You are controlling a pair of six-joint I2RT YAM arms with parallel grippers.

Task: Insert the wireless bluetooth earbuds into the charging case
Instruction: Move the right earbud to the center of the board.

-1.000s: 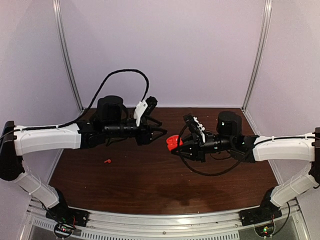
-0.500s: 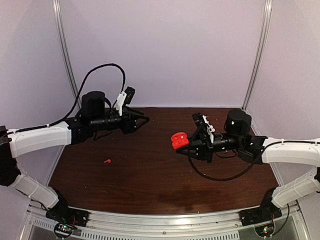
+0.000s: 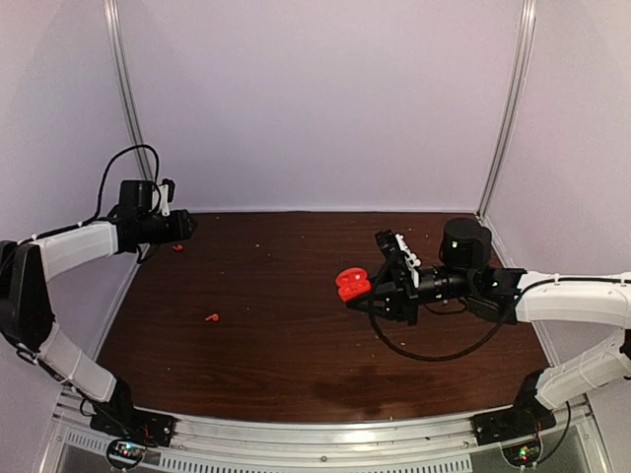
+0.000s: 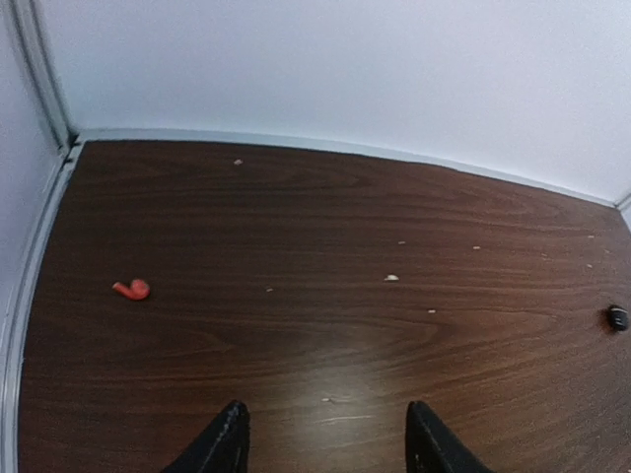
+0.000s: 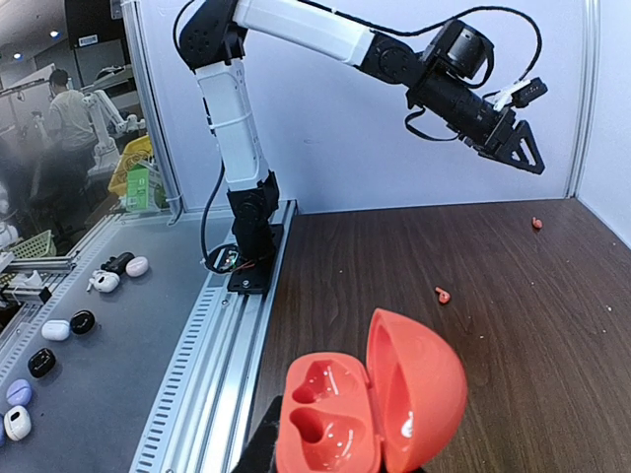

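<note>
From above, the left gripper [image 3: 183, 227] has swung away from the middle of the bench [image 3: 296, 365], where it faced the case a second ago. It is now out at the far left corner, and its jaws widened on the way. The right gripper [image 3: 365, 292] has barely shifted and keeps the charging case [image 3: 347, 286] clenched right of centre. A far red earbud [image 3: 177, 247] lies just beside the left gripper, and a near red piece [image 3: 211, 317] lies closer to the arms. The left arm looks to be going for a pick, and insertion has not started.

In the left wrist view the jaws are released with nothing between the fingertips [image 4: 229, 445]. The red earbud [image 4: 131, 289] lies ahead and to the left, by the rail, clear of them. A small dark thing [image 4: 617, 317] is cut off at the right edge; it may be the black earbud, but I cannot tell.

In the right wrist view the case [image 5: 414, 394] stands open with both wells empty. The jaws holding it are almost wholly hidden beneath it. Both red bits are too small here to tell apart.
</note>
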